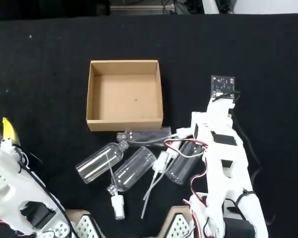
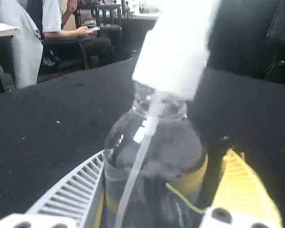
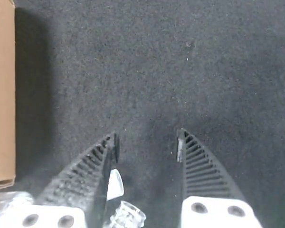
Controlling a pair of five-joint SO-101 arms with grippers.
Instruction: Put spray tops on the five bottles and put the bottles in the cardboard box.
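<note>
My left gripper (image 2: 152, 209) is open around a clear bottle (image 2: 152, 156), upright between its white finger and yellow finger (image 2: 242, 185). A white spray top (image 2: 175, 47) sits tilted on the bottle's neck, its tube running down inside. In the high view the left arm (image 1: 10, 183) is at the near left. The open cardboard box (image 1: 124, 121) stands mid-table. Several clear bottles (image 1: 100, 161) lie in front of it, with loose spray tops (image 1: 118, 206) among them. My right gripper (image 3: 147, 142) is open over bare cloth beside the box (image 3: 2, 95), a bottle neck (image 3: 128, 213) at its base.
The right arm (image 1: 221, 148) stretches over the rightmost lying bottle (image 1: 181, 168). Black cloth covers the table, with free room behind and to both sides of the box. A person sits at a table in the room behind.
</note>
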